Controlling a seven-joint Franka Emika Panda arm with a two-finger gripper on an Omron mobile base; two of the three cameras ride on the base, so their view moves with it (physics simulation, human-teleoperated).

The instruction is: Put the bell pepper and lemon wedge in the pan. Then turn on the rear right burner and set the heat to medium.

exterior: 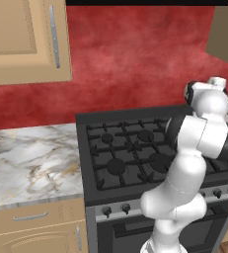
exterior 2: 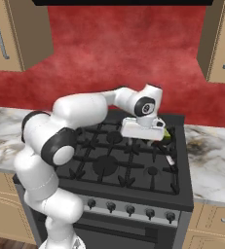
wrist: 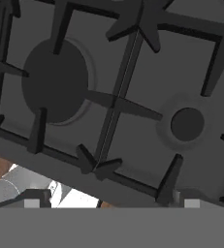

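Clearly spread wide, the jaws (wrist: 108, 203) show their two light grey tips far apart at the bottom of the hand view, pinching nothing, and look down on the black stove grates (wrist: 114, 102) with a large burner (wrist: 55, 80) and a small one (wrist: 186, 124). From the right base view, the hand hangs over the rear right part of the stove (exterior 2: 133, 192). A sliver of the yellow-green lemon wedge (exterior 2: 167, 133) peeks out just beside the hand's right end, low against the grates. I cannot tell whether it sits in the pan.
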